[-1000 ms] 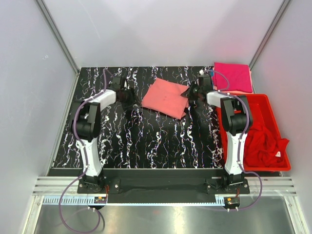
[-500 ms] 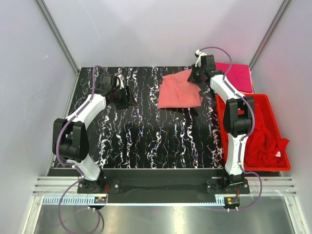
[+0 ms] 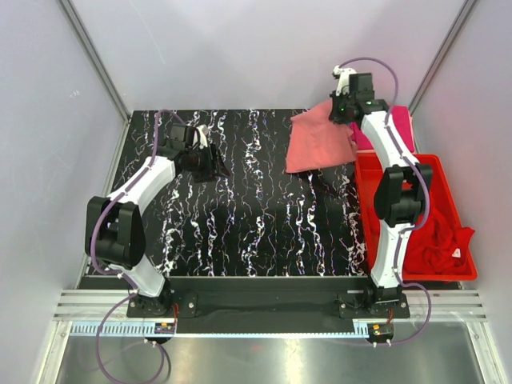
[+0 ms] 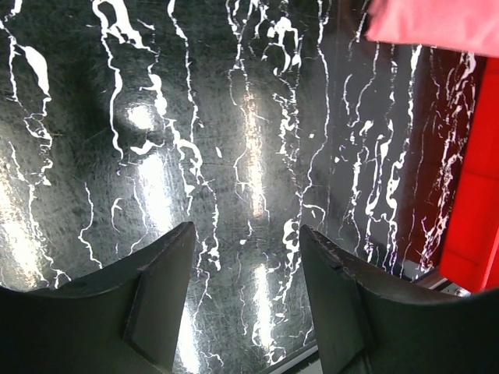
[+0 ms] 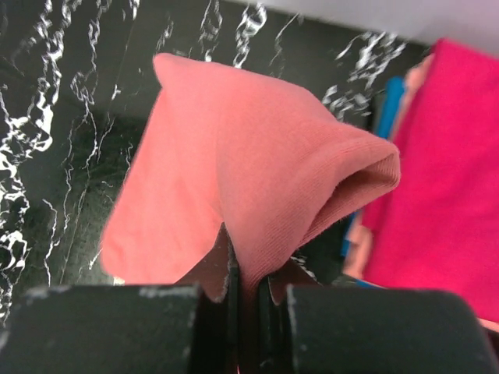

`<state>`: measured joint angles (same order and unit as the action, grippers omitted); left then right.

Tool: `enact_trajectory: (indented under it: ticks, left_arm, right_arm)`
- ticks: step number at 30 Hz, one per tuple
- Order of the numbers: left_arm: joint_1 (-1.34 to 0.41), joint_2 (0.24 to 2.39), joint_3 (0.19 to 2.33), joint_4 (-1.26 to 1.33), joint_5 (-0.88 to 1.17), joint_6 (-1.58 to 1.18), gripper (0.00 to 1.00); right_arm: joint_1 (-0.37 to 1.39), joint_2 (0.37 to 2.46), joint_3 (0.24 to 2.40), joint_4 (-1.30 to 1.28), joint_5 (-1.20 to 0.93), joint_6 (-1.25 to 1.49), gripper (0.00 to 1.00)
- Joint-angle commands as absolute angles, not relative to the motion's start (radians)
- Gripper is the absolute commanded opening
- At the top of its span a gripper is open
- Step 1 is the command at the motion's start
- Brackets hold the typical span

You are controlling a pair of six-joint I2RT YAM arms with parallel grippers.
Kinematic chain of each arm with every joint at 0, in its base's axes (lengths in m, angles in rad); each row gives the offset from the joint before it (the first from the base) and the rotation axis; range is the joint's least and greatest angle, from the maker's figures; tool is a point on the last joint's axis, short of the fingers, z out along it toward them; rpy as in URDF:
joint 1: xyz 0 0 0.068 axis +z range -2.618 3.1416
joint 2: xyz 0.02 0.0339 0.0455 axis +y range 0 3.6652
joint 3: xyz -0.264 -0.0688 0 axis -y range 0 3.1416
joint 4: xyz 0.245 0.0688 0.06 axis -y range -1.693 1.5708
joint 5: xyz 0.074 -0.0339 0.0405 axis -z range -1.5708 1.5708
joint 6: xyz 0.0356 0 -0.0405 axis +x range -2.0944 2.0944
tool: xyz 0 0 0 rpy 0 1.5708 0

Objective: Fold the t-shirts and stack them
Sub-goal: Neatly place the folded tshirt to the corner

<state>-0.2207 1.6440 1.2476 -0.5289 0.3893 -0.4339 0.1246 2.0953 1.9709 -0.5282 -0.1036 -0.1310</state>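
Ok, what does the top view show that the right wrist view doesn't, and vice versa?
Top only: the left gripper, open over the table, and the bin with a red shirt heaped in it. Right wrist only: a blue edge beside the magenta shirt. Both: the salmon shirt with the right gripper pinched shut on it, magenta shirt and marbled table.

Bright, even overhead light fills the top view, with only soft shadows on the table (image 3: 264, 232). The left wrist view shows white glare patches on its glossy surface; the right wrist view's near fingers (image 5: 109, 327) look blurred
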Motion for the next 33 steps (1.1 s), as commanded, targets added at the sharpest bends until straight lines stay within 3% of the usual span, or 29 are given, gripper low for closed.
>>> enact_trajectory:
  ticks: [1,11,20,33]
  left_arm:
    - [-0.225,1.586,1.246,-0.502,0.431,-0.42,0.61]
    - [-0.225,1.574,1.246,-0.497,0.439,-0.422,0.61]
    - [-0.225,1.585,1.256,-0.5,0.442,-0.42,0.61]
    - [-0.225,1.603,1.27,-0.497,0.448,-0.416,0.61]
  right_arm:
    - [0.063,1.968,2.088,-0.572,-0.181,-0.202,0.0]
    - [-0.09,2.054,2.327,-0.761,-0.382,-0.259,0.0]
    - [-0.245,2.311,2.612,-0.828,-0.541,-0.199,0.0]
    - [-0.351,2.571,2.737,-0.565,-0.572,-0.095,0.0]
